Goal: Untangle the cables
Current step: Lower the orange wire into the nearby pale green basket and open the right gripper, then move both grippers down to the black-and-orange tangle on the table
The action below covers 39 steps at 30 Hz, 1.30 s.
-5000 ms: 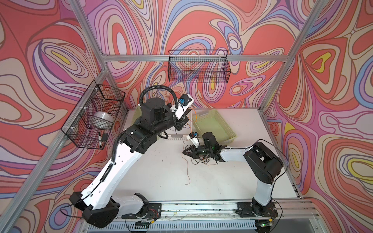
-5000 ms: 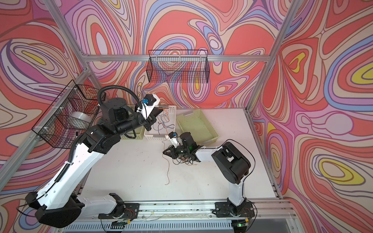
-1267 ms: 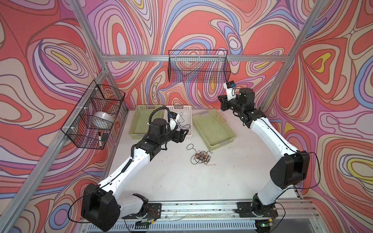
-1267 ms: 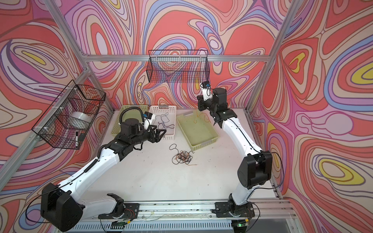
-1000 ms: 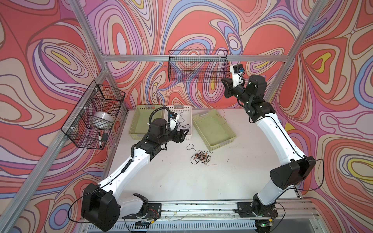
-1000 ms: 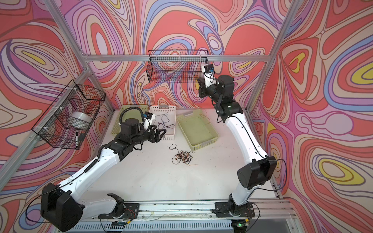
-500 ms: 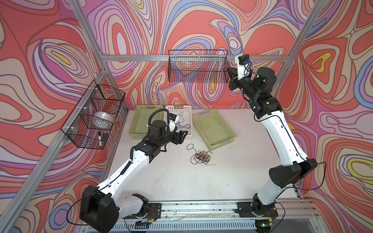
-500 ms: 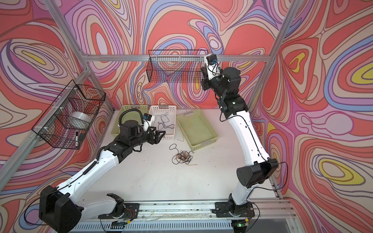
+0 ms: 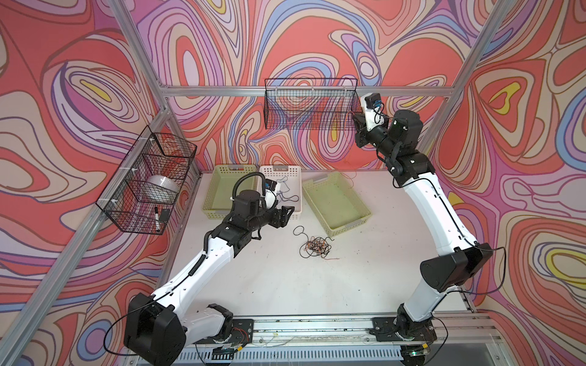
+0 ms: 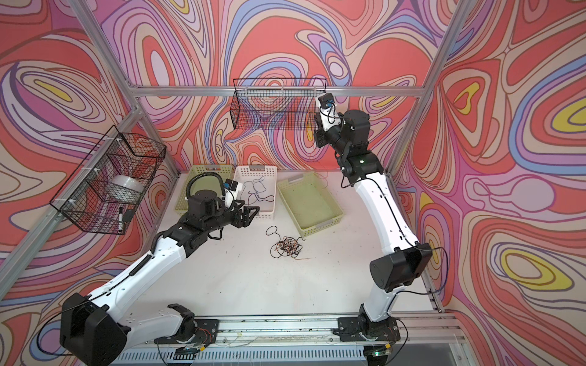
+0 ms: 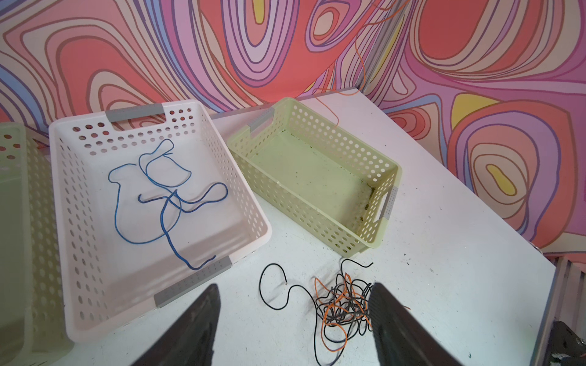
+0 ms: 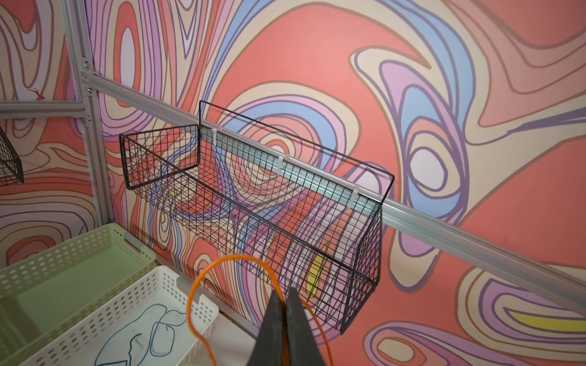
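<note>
Right wrist view alone shows right gripper (image 12: 287, 293) pinching the orange cable (image 12: 189, 307).

Matt, perforated plastic bins (image 11: 73, 202); black coated-wire basket (image 12: 253, 221) on a brushed metal rail (image 12: 444, 229) — smooth, plastic-sheathed cables (image 11: 342, 304); matt white table (image 11: 444, 253), lightly speckled.

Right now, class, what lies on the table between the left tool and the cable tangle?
Only a loose black loop trailing from the tangle, on otherwise bare table, lies before the left tool. Both top views show it.
</note>
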Each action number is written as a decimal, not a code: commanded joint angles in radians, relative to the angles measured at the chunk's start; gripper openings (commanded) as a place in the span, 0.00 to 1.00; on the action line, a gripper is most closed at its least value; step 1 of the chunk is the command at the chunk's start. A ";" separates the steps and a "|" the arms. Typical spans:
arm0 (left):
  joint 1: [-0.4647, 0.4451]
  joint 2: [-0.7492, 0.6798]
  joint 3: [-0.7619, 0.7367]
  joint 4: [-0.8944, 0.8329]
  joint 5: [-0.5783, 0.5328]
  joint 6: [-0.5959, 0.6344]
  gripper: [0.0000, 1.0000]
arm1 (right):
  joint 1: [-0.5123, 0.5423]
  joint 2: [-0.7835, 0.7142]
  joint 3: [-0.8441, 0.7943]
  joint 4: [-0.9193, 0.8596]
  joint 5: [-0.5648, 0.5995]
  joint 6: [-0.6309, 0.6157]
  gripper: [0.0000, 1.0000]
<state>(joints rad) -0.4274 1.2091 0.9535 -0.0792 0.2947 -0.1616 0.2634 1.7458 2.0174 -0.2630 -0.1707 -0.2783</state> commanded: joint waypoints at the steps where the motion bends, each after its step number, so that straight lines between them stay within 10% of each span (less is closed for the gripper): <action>1: -0.005 -0.025 -0.017 -0.011 -0.005 -0.001 0.76 | 0.005 0.020 -0.043 -0.032 0.020 -0.016 0.00; 11: -0.005 -0.044 -0.030 -0.020 -0.021 0.001 0.75 | 0.005 -0.060 -0.314 0.071 0.010 0.085 0.00; 31: -0.011 -0.048 -0.058 -0.014 -0.014 -0.018 0.75 | 0.005 0.019 -0.352 0.041 0.020 0.129 0.00; 39: -0.065 -0.026 -0.084 -0.072 -0.062 0.012 0.75 | 0.005 0.129 -0.451 0.061 0.064 0.236 0.40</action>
<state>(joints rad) -0.4717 1.1820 0.8879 -0.1089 0.2619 -0.1612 0.2634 1.8748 1.5673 -0.2058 -0.1337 -0.0956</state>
